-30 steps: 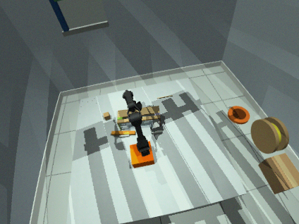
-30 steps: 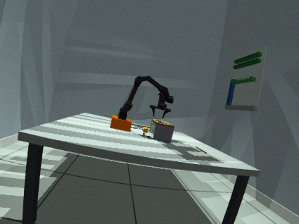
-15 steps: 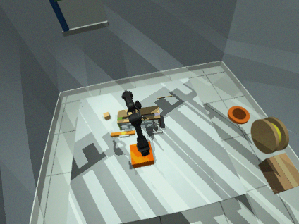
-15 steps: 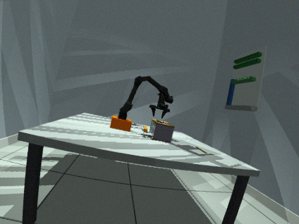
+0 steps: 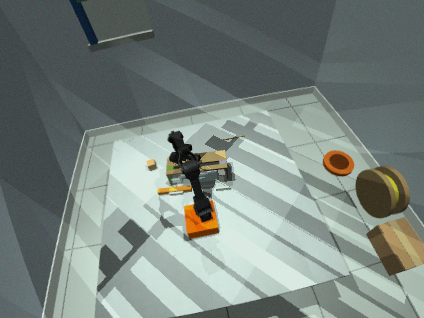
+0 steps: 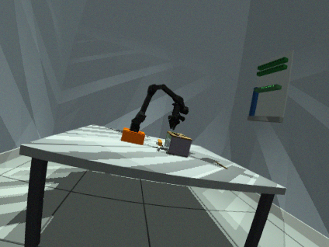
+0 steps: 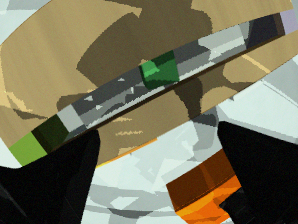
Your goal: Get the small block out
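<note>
You're at the get-it-out step: gripper, wide open and empty, hangs over the box mid-table, block on its shelf; next, nudge it toward the open end.

A slim matte-black jointed arm on an orange block base, ending in a black claw

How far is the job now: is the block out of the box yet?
Not yet. Done: the open, empty gripper hangs over the box. In hand: lining up; the wrist view shows the green block inside the top slot. Left: getting it out onto the table, picking it up, holding it clear.
</note>
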`<state>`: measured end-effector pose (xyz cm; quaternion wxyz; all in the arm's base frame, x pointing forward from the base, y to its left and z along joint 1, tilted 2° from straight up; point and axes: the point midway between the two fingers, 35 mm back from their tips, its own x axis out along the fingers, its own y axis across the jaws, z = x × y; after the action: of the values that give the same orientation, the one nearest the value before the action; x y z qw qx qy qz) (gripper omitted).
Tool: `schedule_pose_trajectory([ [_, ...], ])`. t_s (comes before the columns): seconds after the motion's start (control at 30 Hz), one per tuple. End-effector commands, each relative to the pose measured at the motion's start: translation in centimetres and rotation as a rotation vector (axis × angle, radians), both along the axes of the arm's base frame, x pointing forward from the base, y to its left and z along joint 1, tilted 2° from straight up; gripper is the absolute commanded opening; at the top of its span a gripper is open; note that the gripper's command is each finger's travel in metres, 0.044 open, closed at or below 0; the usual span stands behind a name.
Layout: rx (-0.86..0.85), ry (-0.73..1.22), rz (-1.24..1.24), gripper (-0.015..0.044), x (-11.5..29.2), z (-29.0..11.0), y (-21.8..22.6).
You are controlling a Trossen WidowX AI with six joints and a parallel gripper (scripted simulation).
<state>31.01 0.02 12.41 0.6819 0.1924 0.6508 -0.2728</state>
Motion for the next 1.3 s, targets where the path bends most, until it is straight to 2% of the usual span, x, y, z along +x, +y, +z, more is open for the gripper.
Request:
schedule_pose_trajectory([
  [0.0,-0.089,0.201,0.93,0.04,-0.9,-0.2,1.2],
  [0.57,-0.104,0.465,1.899,0.04,-1.6,-0.2,2.4],
  [1.27,-0.104,0.468,1.908,0.04,-1.6,-0.2,2.4],
])
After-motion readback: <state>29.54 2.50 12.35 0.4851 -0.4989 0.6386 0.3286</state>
